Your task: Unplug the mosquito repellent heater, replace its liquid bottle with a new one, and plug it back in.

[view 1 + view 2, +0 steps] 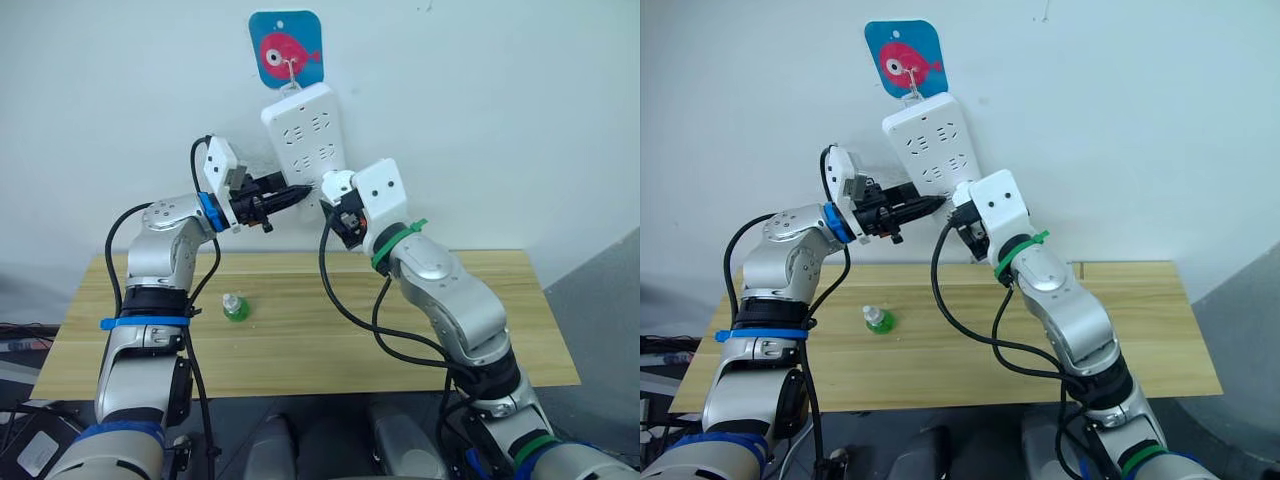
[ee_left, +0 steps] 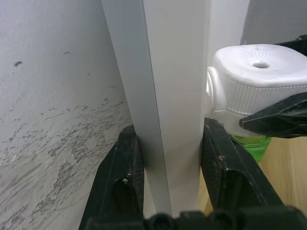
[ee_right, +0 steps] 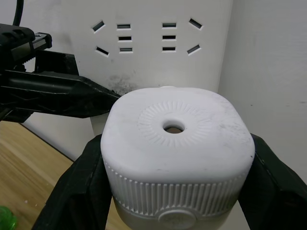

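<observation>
Heater [image 3: 176, 158] at power strip [image 1: 305, 140] bottom | right gripper [image 3: 177, 172] clamped on ribbed sides | left gripper [image 2: 168, 177] pinching strip edge | light rigid smooth plastic, hold ribs

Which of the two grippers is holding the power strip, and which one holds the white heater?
The left gripper clamps the lower edge of the power strip, steadying it. The right gripper grips the mosquito repellent heater by its ribbed sides, right at the strip's face.
</observation>
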Controlling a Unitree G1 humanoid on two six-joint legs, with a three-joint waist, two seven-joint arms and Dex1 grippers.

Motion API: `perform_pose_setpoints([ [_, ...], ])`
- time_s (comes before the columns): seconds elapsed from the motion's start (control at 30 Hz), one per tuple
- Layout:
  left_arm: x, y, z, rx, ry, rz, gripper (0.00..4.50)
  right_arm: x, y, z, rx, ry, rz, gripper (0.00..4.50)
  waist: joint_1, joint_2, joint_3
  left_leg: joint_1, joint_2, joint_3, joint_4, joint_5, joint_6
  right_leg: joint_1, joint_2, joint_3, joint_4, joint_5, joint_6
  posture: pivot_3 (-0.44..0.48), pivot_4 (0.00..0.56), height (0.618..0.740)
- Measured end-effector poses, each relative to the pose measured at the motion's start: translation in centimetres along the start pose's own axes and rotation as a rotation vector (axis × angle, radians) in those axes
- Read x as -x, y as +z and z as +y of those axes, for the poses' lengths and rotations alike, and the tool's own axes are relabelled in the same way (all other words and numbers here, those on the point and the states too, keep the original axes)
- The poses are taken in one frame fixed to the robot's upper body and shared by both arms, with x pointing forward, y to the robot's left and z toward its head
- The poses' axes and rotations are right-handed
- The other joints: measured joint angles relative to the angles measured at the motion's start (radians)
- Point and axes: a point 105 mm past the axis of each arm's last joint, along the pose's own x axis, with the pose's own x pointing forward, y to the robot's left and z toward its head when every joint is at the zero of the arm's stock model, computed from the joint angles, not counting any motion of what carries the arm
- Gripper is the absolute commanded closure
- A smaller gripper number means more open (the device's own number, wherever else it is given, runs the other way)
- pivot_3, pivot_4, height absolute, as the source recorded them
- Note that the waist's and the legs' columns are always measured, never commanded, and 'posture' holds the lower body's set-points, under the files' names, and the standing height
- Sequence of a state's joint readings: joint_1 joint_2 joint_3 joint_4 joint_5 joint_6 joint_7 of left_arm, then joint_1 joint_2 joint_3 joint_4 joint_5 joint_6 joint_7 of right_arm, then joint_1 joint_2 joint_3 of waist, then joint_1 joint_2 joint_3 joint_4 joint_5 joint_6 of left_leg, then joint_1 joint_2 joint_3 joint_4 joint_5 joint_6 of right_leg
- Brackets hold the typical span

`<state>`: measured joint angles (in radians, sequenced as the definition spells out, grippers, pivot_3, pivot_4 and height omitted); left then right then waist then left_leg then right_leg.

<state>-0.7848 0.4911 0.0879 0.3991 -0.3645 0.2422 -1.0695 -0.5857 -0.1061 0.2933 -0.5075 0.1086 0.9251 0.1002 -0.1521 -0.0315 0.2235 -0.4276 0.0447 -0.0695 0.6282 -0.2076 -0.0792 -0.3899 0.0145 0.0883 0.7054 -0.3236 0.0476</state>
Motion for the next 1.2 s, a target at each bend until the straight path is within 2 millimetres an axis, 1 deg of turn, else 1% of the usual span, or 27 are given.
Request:
perform_pose_setpoints([
  [0.07, 0.4, 0.0, 0.2, -0.016, 0.011, 0.002, 3.19, 0.9, 0.1, 0.4, -0.006, 0.030, 0.000, 1.53, -0.003, 0.000, 0.000, 0.000, 0.000, 0.000, 0.000, 0.000, 0.000, 0.000, 0.000, 0.000, 0.000, 0.000, 0.000, -0.199, 0.196, 0.725],
  [0.17, 0.8, -0.4, 0.6, -0.015, 0.045, 0.003, 3.19, 1.5, 0.7, 0.2, -0.017, 0.041, -0.017, 1.53, -0.011, 0.000, 0.000, 0.002, 0.000, 0.000, 0.002, 0.000, 0.000, 0.001, 0.000, 0.001, 0.004, 0.000, 0.000, -0.198, 0.195, 0.725],
  [0.23, 1.2, -0.6, 0.9, -0.023, 0.072, 0.006, 3.19, 1.9, 1.0, 0.0, -0.039, 0.037, -0.029, 1.53, -0.017, 0.000, 0.000, 0.007, 0.000, 0.002, 0.002, 0.001, 0.000, 0.002, 0.001, 0.003, 0.007, 0.000, 0.000, -0.199, 0.195, 0.725],
  [0.27, 1.5, -0.6, 1.0, -0.030, 0.088, 0.009, 3.19, 2.1, 0.9, -0.3, -0.067, 0.028, -0.030, 1.53, -0.020, 0.000, 0.000, 0.009, 0.000, 0.003, 0.002, 0.001, 0.000, 0.003, 0.002, 0.004, 0.008, -0.002, 0.004, -0.199, 0.195, 0.725],
  [0.33, 2.0, -0.7, 1.1, -0.037, 0.109, 0.009, 3.19, 2.2, 0.7, -0.9, -0.111, 0.005, -0.030, 1.53, -0.026, 0.000, 0.000, 0.011, 0.001, 0.004, 0.002, 0.001, 0.001, 0.003, 0.003, 0.007, 0.009, -0.002, 0.004, -0.200, 0.197, 0.725],
  [0.4, 3.3, -0.7, 1.1, -0.078, 0.138, 0.018, 2.45, 2.3, 0.9, -1.7, -0.170, -0.031, -0.044, 1.53, -0.043, 0.000, -0.001, 0.011, 0.002, 0.006, 0.001, 0.001, 0.000, 0.003, 0.003, 0.009, 0.009, -0.002, 0.004, -0.200, 0.198, 0.725],
  [0.43, 4.0, -1.0, 1.0, -0.121, 0.144, 0.052, 2.23, 2.4, 0.9, -2.2, -0.189, -0.049, -0.051, 1.53, -0.051, 0.000, -0.001, 0.012, 0.002, 0.008, 0.001, 0.001, 0.001, 0.003, 0.003, 0.010, 0.009, -0.002, 0.003, -0.198, 0.198, 0.725],
  [0.5, 6.4, -3.2, -0.1, -0.168, 0.145, 0.155, 1.62, 2.7, 0.9, -3.0, -0.238, -0.085, -0.062, 1.53, -0.061, 0.001, -0.001, 0.011, 0.003, 0.010, -0.001, 0.001, 0.000, 0.001, 0.002, 0.011, 0.009, 0.000, 0.000, -0.192, 0.199, 0.725],
  [0.53, 7.1, -4.4, -0.8, -0.165, 0.136, 0.187, 1.29, 2.8, 0.8, -3.6, -0.267, -0.110, -0.065, 1.53, -0.059, 0.001, 0.000, 0.009, 0.003, 0.008, -0.001, 0.001, 0.000, 0.000, 0.002, 0.009, 0.009, 0.000, -0.001, -0.192, 0.199, 0.725],
  [0.57, 7.6, -5.2, -1.6, -0.161, 0.123, 0.207, 1.03, 2.9, 0.7, -4.0, -0.287, -0.131, -0.068, 1.53, -0.053, 0.001, 0.000, 0.007, 0.003, 0.006, -0.001, 0.001, 0.000, -0.001, 0.001, 0.008, 0.009, 0.000, -0.001, -0.189, 0.198, 0.725],
  [0.6, 7.8, -5.5, -2.2, -0.173, 0.110, 0.217, 0.70, 2.9, 0.7, -4.1, -0.308, -0.133, -0.072, 1.53, -0.046, 0.001, 0.000, 0.003, 0.003, 0.005, -0.001, 0.001, 0.000, -0.004, 0.001, 0.007, 0.008, 0.000, -0.001, -0.182, 0.199, 0.725],
  [0.67, 8.2, -5.2, -3.5, -0.238, 0.069, 0.226, 0.08, 2.9, 0.8, -3.8, -0.354, -0.119, -0.087, 1.53, -0.039, 0.001, 0.000, -0.003, 0.003, 0.004, -0.001, 0.001, 0.000, -0.010, 0.001, 0.007, 0.009, 0.000, -0.001, -0.182, 0.199, 0.725],
  [0.73, 7.8, -4.2, -4.6, -0.290, 0.039, 0.195, 0.00, 2.8, 1.0, -3.6, -0.431, -0.105, -0.107, 1.53, -0.027, 0.001, 0.000, -0.006, 0.003, 0.003, 0.000, 0.001, -0.001, -0.013, -0.001, 0.007, 0.010, 0.000, -0.001, -0.169, 0.198, 0.725],
  [0.83, 6.3, -3.0, -6.1, -0.306, -0.003, 0.118, 0.00, 3.0, 1.0, -3.7, -0.522, -0.093, -0.122, 1.53, -0.010, 0.001, 0.000, -0.006, 0.002, 0.006, 0.001, 0.001, -0.001, -0.013, -0.002, 0.007, 0.010, 0.000, -0.001, -0.169, 0.202, 0.725],
  [0.97, 2.7, -2.0, -9.1, -0.205, -0.106, 0.014, 0.00, 3.8, 0.5, -5.1, -0.644, -0.109, -0.135, 1.53, 0.007, 0.001, 0.000, -0.006, -0.001, 0.007, 0.002, 0.001, 0.000, -0.012, -0.003, 0.009, 0.009, 0.001, 0.001, -0.173, 0.207, 0.725],
  [1.03, 1.1, -1.1, -9.6, -0.161, -0.115, -0.041, 0.00, 4.1, 0.4, -5.4, -0.702, -0.102, -0.146, 1.53, 0.007, 0.001, 0.000, -0.006, -0.002, 0.007, 0.002, 0.002, 0.000, -0.013, 0.000, 0.009, 0.010, 0.001, 0.001, -0.175, 0.210, 0.725],
  [1.13, -0.4, -0.2, -9.8, -0.122, -0.101, -0.089, 0.00, 4.3, 0.9, -4.8, -0.773, -0.042, -0.168, 1.53, -0.004, 0.002, 0.000, -0.005, 0.001, 0.007, 0.001, 0.002, 0.000, -0.013, 0.003, 0.009, 0.011, 0.001, 0.000, -0.177, 0.209, 0.725],
  [1.2, -0.9, 0.0, -9.9, -0.099, -0.092, -0.107, 0.00, 4.4, 1.0, -4.4, -0.820, -0.015, -0.175, 1.53, -0.014, 0.002, 0.000, -0.005, 0.002, 0.007, 0.001, 0.001, 0.000, -0.014, 0.003, 0.008, 0.011, 0.001, 0.000, -0.182, 0.208, 0.725],
])
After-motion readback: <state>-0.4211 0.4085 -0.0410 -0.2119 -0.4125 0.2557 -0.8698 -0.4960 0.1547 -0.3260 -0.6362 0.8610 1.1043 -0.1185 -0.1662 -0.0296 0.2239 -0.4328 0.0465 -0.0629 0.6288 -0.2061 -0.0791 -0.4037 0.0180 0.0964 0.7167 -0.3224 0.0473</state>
